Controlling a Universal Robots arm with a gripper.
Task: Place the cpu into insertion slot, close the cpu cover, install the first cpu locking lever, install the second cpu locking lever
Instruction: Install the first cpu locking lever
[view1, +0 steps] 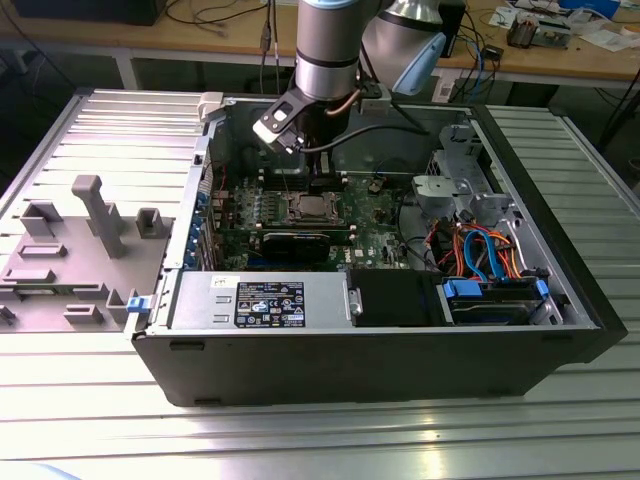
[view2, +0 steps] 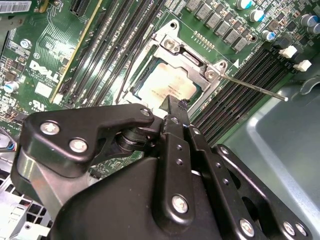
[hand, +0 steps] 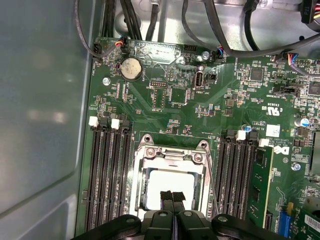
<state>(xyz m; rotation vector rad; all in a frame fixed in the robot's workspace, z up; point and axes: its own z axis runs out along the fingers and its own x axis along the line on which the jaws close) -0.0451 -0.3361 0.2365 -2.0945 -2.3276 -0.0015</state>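
Note:
The cpu (hand: 167, 181) lies flat in the insertion slot (hand: 145, 140) on the green board, its pale metal top showing through the cut-out. The cpu cover (hand: 170, 155) lies down over it as a silver frame. My gripper (hand: 172, 196) is shut, with both black fingertips pressed together just above the chip's near edge and nothing between them. In the second wrist view the gripper (view2: 171, 106) stands at the rim of the cover (view2: 187, 60) beside the cpu (view2: 167, 85). One thin locking lever (view2: 255, 87) juts out free across the memory slots. Another lever (view2: 131, 70) runs along the opposite side.
Rows of black memory slots (hand: 107, 170) flank the socket, and a green module (hand: 260, 185) stands on one side. The grey case wall (hand: 40, 100) is close by. Cables (view1: 480, 250) and drive bays fill the exterior view's right. A grey fixture (view1: 80, 230) sits outside the case.

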